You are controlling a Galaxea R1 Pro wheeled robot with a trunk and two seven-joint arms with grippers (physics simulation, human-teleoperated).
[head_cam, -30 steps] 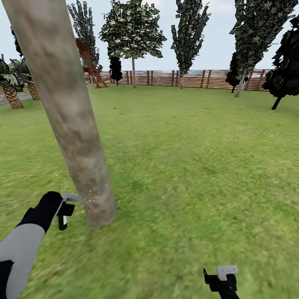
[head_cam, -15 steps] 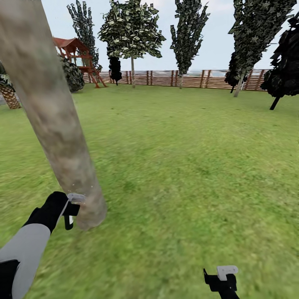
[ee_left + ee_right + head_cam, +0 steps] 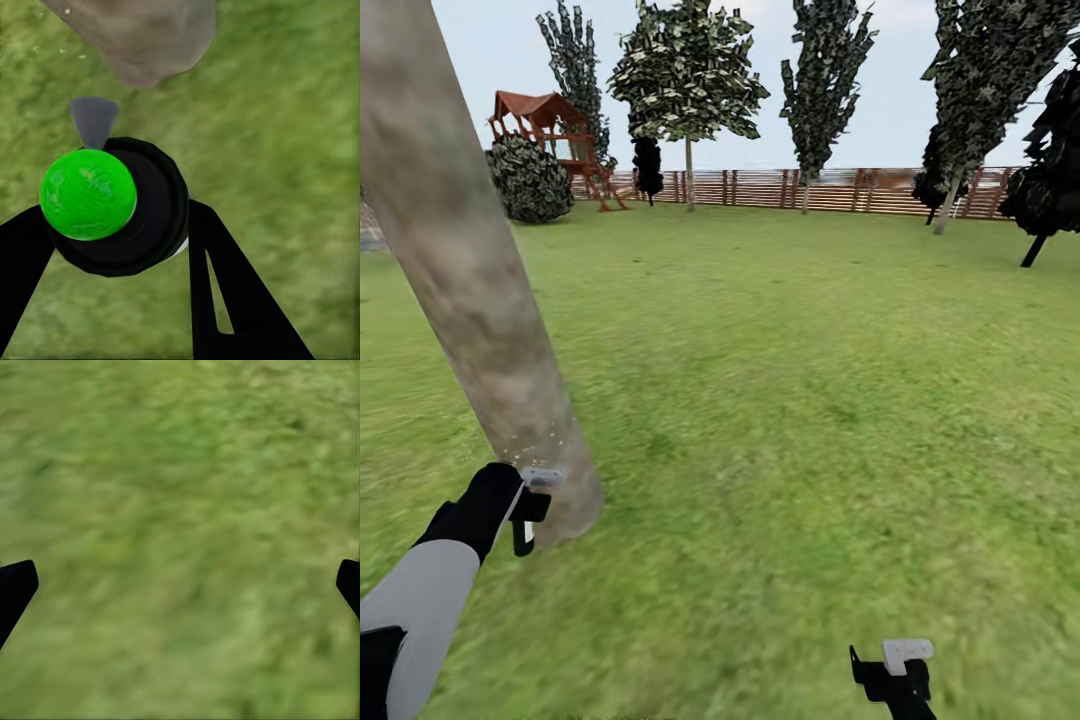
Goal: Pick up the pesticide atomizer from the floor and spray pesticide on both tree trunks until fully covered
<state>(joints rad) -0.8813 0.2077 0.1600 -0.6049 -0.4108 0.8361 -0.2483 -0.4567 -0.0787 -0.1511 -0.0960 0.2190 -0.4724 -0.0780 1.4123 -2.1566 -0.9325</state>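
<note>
Left hand [image 3: 520, 505]: clamped on the atomizer [image 3: 530, 497], low at the near left, just beside the foot of the trunk [image 3: 470, 290].
Atomizer: in the left wrist view its dark round body [image 3: 139, 210] sits between the black fingers [image 3: 225, 292], green cap up, grey nozzle [image 3: 94, 120] aimed at the trunk base [image 3: 142, 37].
Spray: pale specks dot the bark just above the nozzle [image 3: 545, 445]; a few show in the wrist view too.
Change: against a second ago the whole scene has slid, so the camera has moved; the trunk now stands further left in view, and a bush [image 3: 530, 182] and red playhouse [image 3: 545, 120] show behind it. The hand keeps its place by the trunk's foot, and specks show again after a near-blank half second.
Meaning: spraying of this trunk is under way, low down; whether the bark is covered higher up cannot be told. The second tree is likely still to come.
Right hand [image 3: 895, 670]: low at the near right, well apart from the trunk; wrist view shows fingertips [image 3: 16, 585] spread wide over lawn [image 3: 180, 540], holding nothing.
Far ground: fence [image 3: 810, 190], dark trees.
</note>
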